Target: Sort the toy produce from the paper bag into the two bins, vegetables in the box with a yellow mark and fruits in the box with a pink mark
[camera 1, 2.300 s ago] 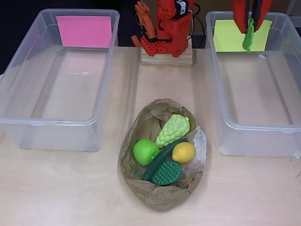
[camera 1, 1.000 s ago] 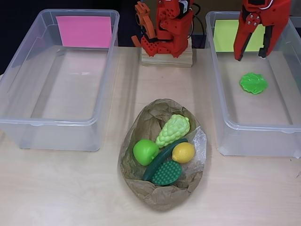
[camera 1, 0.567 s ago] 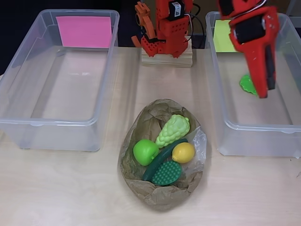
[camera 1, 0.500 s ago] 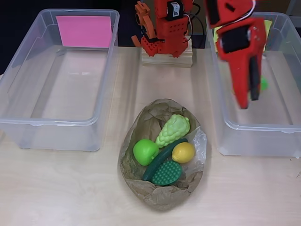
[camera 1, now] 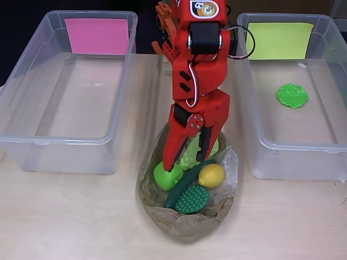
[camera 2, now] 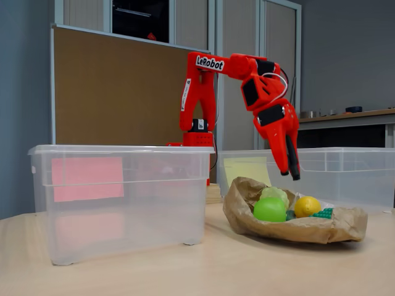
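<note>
Swinging over from the yellow bin (camera 1: pixel 255 108), where the leaf (camera 1: pixel 292 95) now lies, my gripper (camera 1: pixel 187 157) hangs spread above the bag (camera 1: pixel 184 227). Directly below sit the apple (camera 1: pixel 165 176) and grapes (camera 1: pixel 191 153); I should descend squarely on one, avoiding the cucumber (camera 1: pixel 187 181).

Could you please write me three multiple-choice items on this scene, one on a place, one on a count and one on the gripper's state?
1. Where does the flat green toy leaf lie?
A. in the crumpled brown paper bag
B. in the clear plastic bin with the yellow mark
C. on the bare table

2. How many toys lie in the clear plastic bin with the pink mark?
A. none
B. one
C. three

3. How does the red gripper stand?
A. shut on a lemon
B. open above the bag
C. open inside the pink-marked bin

Answers: 1 B, the leaf rests on that bin's floor; 2 A, that bin holds nothing; 3 B, the gripper's fingers are spread over the bag.
</note>
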